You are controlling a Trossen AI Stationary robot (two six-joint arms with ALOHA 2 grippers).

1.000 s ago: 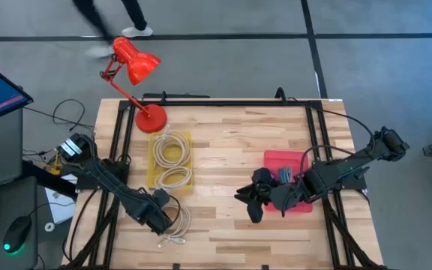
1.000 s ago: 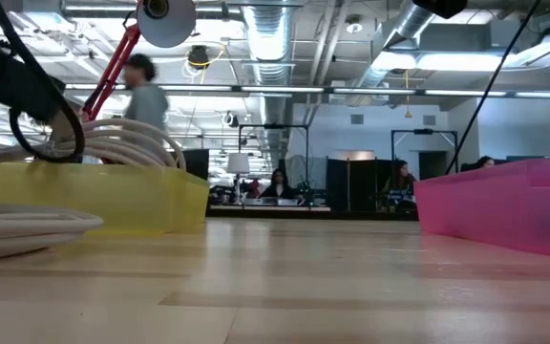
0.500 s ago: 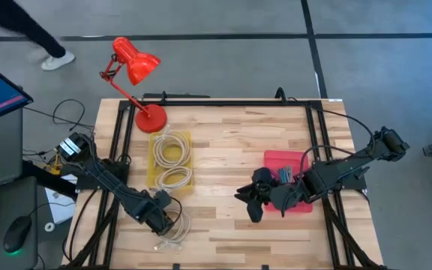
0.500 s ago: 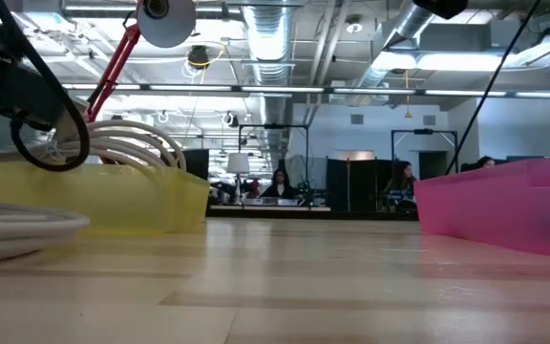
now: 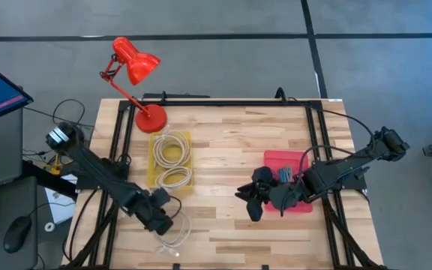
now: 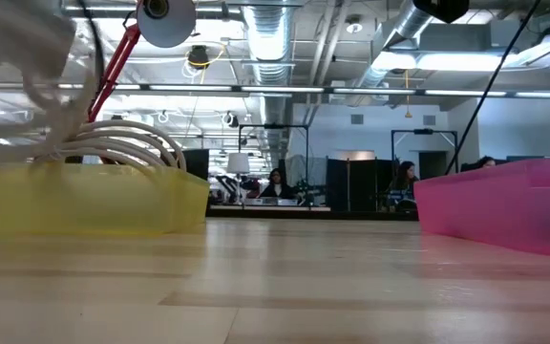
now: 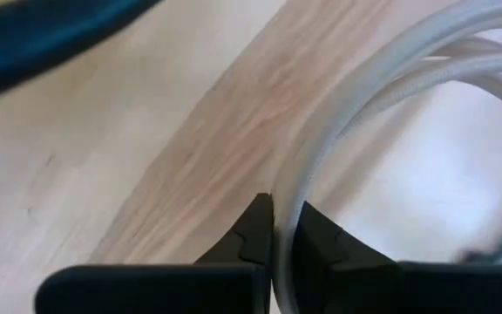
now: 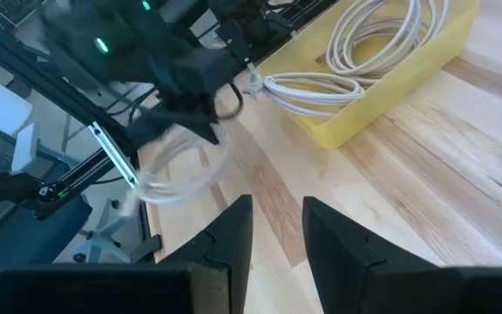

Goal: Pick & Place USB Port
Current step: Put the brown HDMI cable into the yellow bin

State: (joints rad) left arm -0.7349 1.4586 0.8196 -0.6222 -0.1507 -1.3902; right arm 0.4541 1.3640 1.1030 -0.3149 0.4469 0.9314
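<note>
Cable (image 7: 382,78) sits pinched between the left gripper's (image 7: 274,228) closed jaws; right jaws part-open.

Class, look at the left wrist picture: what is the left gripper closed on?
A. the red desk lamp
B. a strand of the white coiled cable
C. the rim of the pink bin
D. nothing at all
B: the left gripper pinches a strand of the white coiled cable above the wooden table.

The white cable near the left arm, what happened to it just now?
The left gripper closed its jaws on the white cable and started lifting it off the table. The right gripper, yellow bin and pink bin stayed put.
</note>
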